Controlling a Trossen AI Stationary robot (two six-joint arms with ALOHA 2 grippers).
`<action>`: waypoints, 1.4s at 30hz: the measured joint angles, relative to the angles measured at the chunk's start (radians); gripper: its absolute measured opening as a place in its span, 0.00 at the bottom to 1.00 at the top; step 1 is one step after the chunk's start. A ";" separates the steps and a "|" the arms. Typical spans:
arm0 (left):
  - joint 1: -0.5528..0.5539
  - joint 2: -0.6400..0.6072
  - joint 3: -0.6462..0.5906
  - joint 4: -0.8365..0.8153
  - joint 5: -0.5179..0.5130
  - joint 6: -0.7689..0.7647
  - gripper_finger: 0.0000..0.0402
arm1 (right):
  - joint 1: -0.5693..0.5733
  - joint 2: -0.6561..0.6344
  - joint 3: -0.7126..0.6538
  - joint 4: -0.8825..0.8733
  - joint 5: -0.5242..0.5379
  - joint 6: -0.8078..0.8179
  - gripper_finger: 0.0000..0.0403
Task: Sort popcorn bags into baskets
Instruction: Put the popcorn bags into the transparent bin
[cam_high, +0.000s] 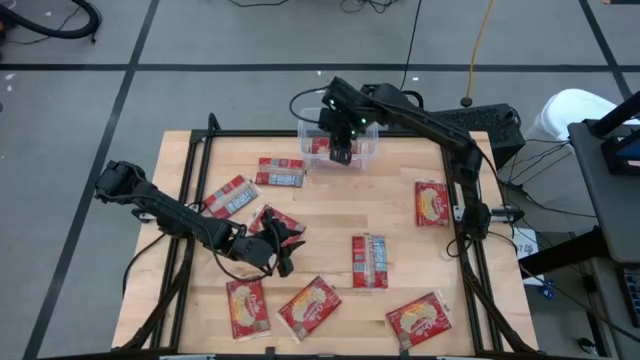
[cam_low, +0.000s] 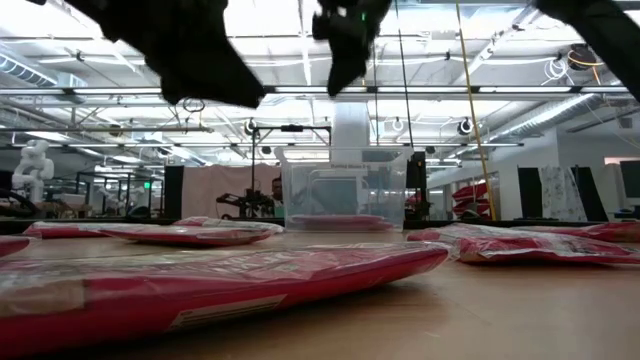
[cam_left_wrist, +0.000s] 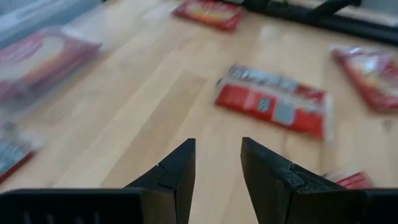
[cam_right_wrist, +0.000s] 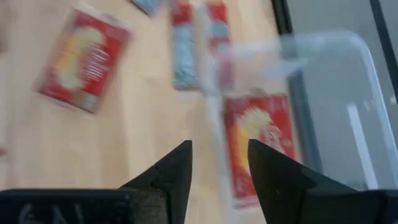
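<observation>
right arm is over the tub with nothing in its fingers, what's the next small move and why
Probably lift the right end effector clear of the clear tub and swing toward the packet by the right edge. Its fingers stand apart and empty, and a packet already lies in the tub, so that drop looks done. The left end effector hovers open over the packets at the middle left.

No text, brand, number or sign can be read anywhere. The popcorn bags (cam_high: 368, 261) on the worktop (cam_high: 330, 215) carry printed panels and oval pictures, but the lettering is too small or blurred to make out. A pale label shows on the clear tub (cam_low: 345, 188) in the low view; its writing cannot be read either.
</observation>
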 joint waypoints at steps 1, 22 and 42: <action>0.000 0.000 0.000 -0.028 -0.007 -0.019 0.33 | 0.024 -0.018 -0.012 0.011 0.000 0.009 0.36; -0.067 0.011 -0.021 -0.278 -0.023 -0.176 0.41 | 0.514 -0.650 -1.385 1.053 0.258 0.489 0.39; 0.059 0.011 -0.124 0.247 -0.015 0.220 0.33 | 0.906 -0.620 -1.576 0.977 0.364 0.745 0.46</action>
